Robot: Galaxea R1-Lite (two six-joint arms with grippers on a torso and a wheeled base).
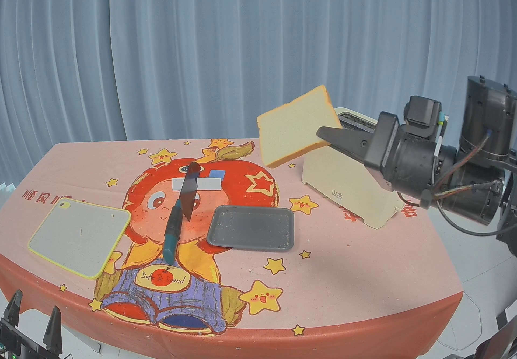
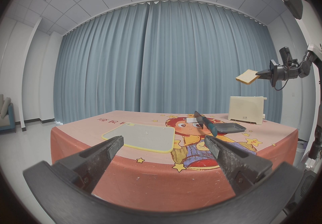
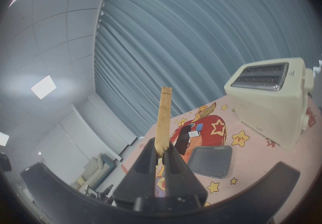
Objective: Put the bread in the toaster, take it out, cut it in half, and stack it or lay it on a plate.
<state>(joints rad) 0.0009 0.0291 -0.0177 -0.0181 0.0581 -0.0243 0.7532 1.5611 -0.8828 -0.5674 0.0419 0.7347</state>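
On the table point(image 1: 366, 279): cutting board point(image 1: 79, 236) left; knife point(image 1: 179, 212) mid-table; tray point(image 1: 251, 228) just right of it; toaster point(image 1: 344, 188) farther right; bread point(image 1: 293, 126) aloft, left of toaster.

Bread point(image 1: 293, 126), mid-right: matt, porous crumb, tan crust. Toaster point(image 1: 344, 190): cream plastic, smooth w/ slight sheen; slot rims look metal. Tray point(image 1: 252, 227), ctr: dark grey, matt. Board point(image 1: 79, 236), lower left: pale matt plastic. Knife point(image 1: 177, 215): glossy dark blade. Tablecloth point(image 1: 350, 279): printed cloth, matt.

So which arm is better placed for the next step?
Right: the right gripper clamps the bread, in the air beside the toaster. The left gripper hangs open, off the near edge of the table.
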